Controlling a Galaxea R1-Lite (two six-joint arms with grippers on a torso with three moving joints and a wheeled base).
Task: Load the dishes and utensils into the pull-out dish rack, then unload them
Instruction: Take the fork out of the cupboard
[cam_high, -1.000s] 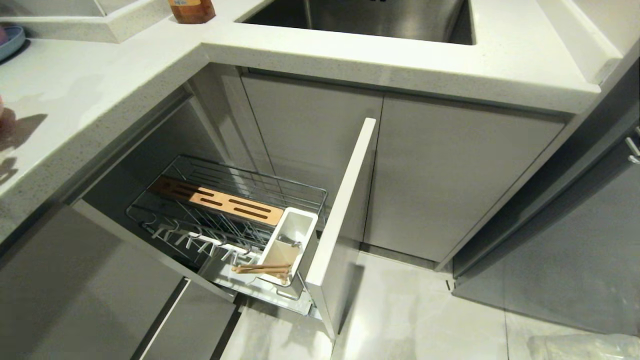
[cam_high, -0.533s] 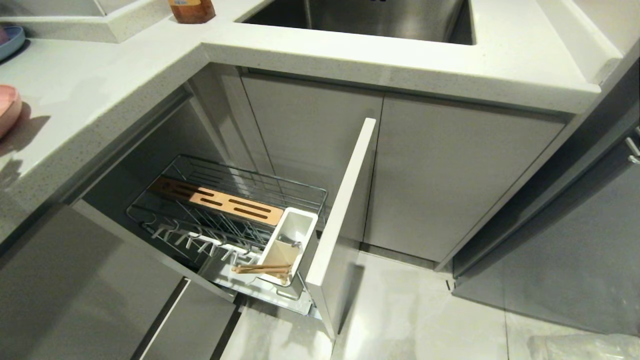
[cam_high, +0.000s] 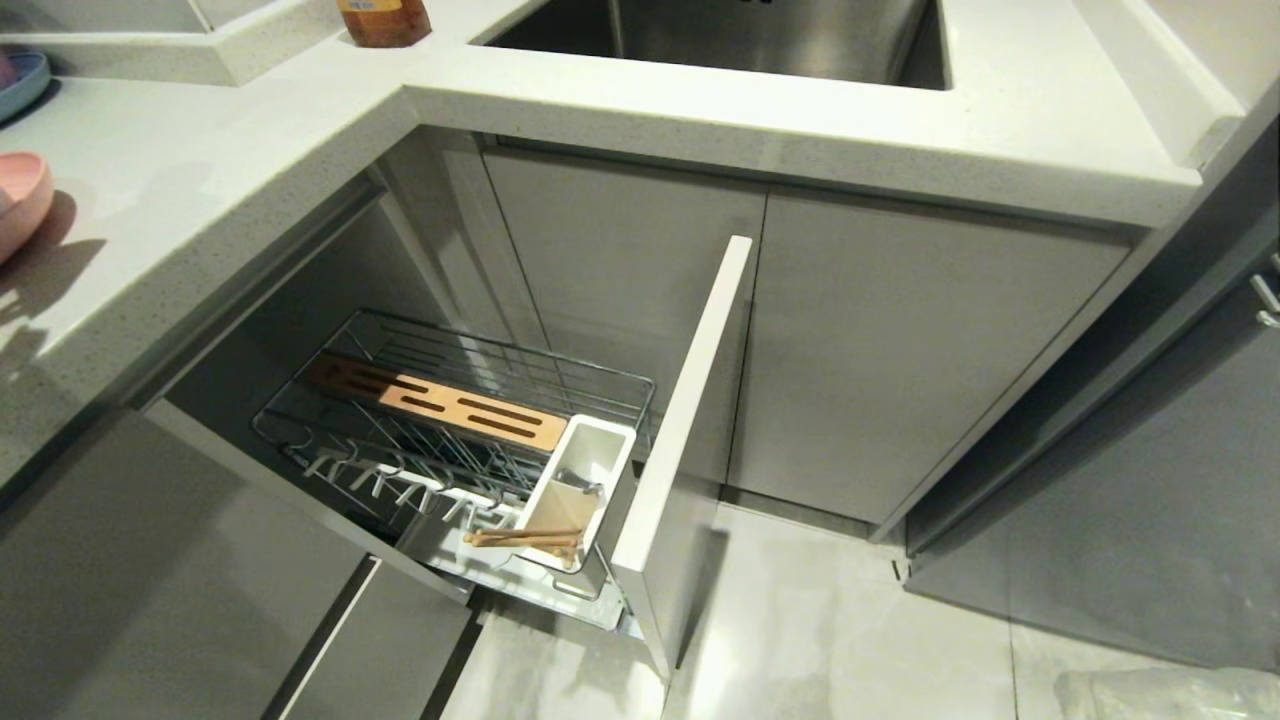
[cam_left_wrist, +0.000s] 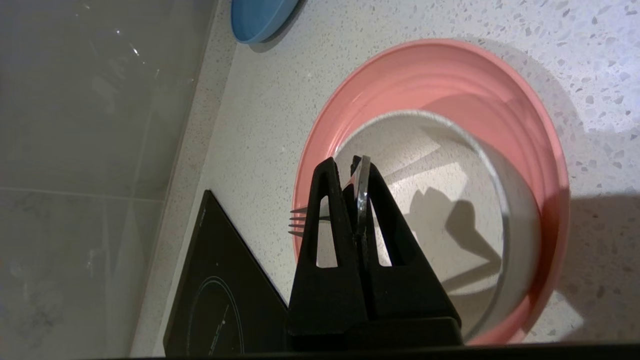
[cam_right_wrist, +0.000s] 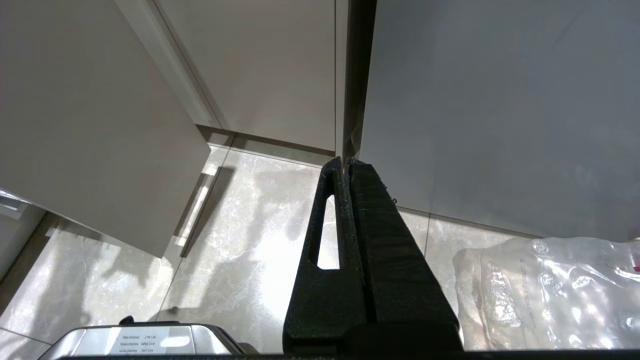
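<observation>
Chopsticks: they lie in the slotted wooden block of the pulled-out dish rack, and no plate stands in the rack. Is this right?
Not quite. The chopsticks lie in the white utensil box, not in the slotted wooden block; the head view shows it. The dish rack is pulled out, and no plate stands in it.

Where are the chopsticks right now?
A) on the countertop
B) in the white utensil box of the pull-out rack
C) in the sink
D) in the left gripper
B: in the head view the chopsticks lie in the front end of the white utensil box, at the front of the pull-out dish rack.
</observation>
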